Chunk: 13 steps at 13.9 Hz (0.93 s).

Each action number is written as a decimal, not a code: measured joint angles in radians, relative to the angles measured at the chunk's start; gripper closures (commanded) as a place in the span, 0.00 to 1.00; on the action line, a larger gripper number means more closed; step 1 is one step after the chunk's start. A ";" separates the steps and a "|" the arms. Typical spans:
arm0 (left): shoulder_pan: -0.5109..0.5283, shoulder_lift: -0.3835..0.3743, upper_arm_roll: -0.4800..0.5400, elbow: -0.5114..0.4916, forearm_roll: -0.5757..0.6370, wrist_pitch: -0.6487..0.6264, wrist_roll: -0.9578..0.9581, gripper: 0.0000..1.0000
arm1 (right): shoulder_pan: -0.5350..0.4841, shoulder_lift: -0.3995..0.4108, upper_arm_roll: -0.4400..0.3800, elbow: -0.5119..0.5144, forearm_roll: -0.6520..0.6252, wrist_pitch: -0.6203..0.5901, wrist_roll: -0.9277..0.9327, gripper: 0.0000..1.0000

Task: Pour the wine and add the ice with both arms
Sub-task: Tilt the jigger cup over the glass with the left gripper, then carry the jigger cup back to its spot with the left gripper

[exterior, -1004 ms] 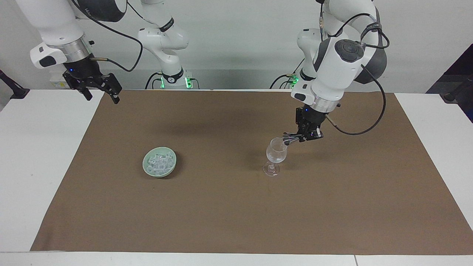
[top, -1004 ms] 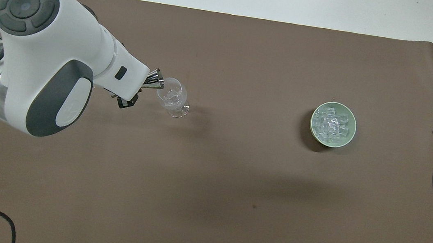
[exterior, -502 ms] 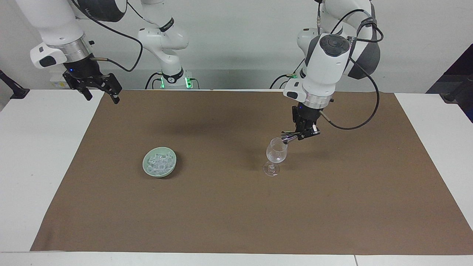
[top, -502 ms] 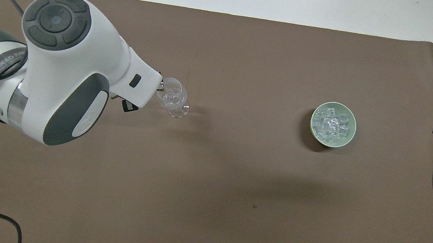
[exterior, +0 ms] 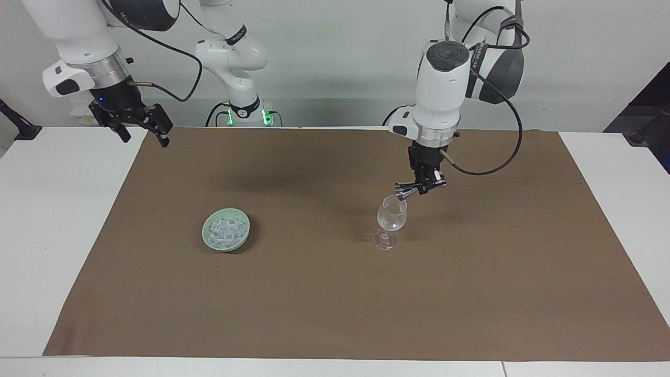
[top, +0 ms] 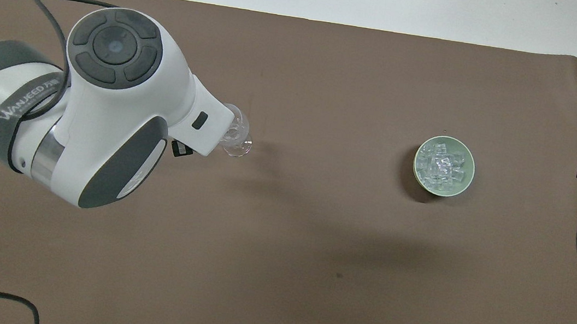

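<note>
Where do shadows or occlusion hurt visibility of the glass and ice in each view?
Facing view: stemmed glass unobstructed, faint and see-through on the brown mat; soft arm shadows fall nearer the robots. Overhead view: left arm covers part of the glass; ice clear, its bowl casting a dark shadow.

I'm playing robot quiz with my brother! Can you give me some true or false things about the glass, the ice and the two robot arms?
1. The ice is heaped in a green bowl. True.
2. The stemmed glass lies tipped over. False: it stands upright.
3. The left gripper holds a small metal cup sideways over the glass. True.
4. The right gripper is scooping ice. False: it waits, open, above the brown mat's corner, away from the bowl.
5. The bowl touches the glass. False: they stand well apart.
</note>
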 measured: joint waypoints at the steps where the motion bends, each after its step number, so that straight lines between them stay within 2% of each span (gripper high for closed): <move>1: -0.001 0.000 0.000 0.000 0.020 -0.002 -0.008 0.97 | 0.000 0.000 0.000 0.000 0.000 0.000 0.000 0.00; 4: -0.003 0.000 0.000 0.013 0.078 -0.016 -0.043 0.97 | 0.000 0.000 0.000 0.000 0.000 0.000 0.000 0.00; 9: -0.017 0.005 0.004 0.021 0.078 -0.033 -0.101 0.99 | 0.000 0.000 0.000 0.000 0.000 0.000 0.000 0.00; 13: -0.010 0.006 0.072 0.063 -0.052 -0.034 -0.100 0.99 | 0.000 0.000 0.000 0.000 0.000 0.000 0.000 0.00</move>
